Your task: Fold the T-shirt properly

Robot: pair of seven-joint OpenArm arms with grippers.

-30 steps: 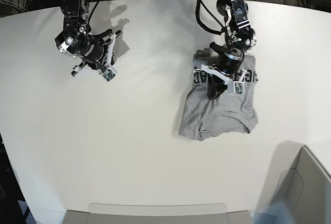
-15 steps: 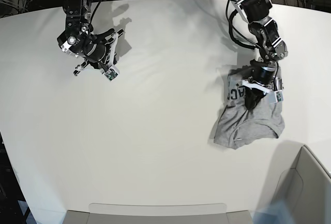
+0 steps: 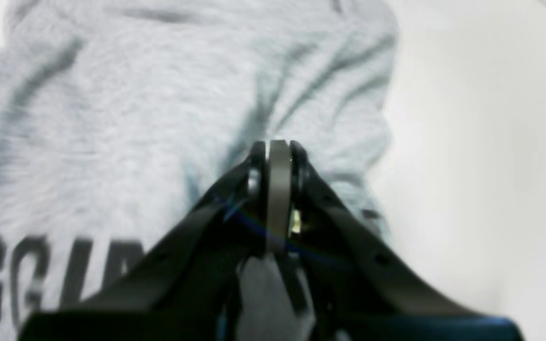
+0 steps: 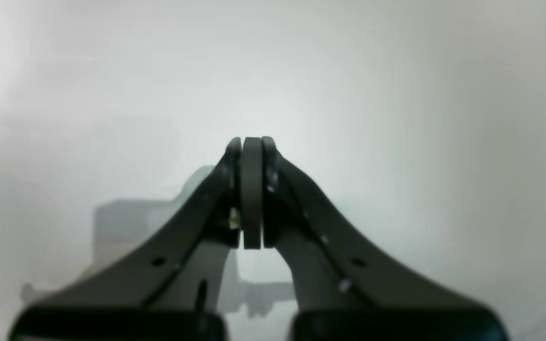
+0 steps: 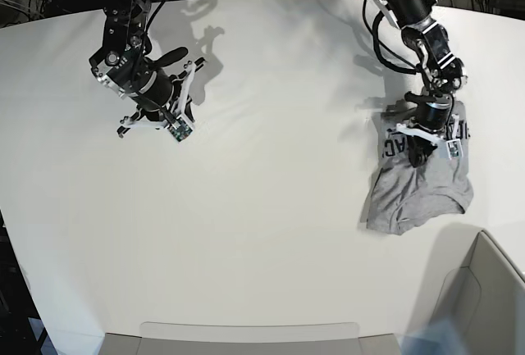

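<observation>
The T-shirt point(image 5: 418, 183) lay bunched at the right of the base view on the white table point(image 5: 262, 232), lettering showing at its upper edge. The left gripper point(image 5: 421, 148) sat on it, jaws pressed together; the wrist view showed cloth puckering toward the tips, so it looked pinched on a fold of jersey. Upper left, the right gripper point(image 5: 154, 109) hung over bare table, jaws pressed together on nothing. Soft, light, floppy stuff, by the look of it: it would likely sag and drag rather than hold shape. Better holds seemed the hem corners or shoulder seams, one per arm.
</observation>
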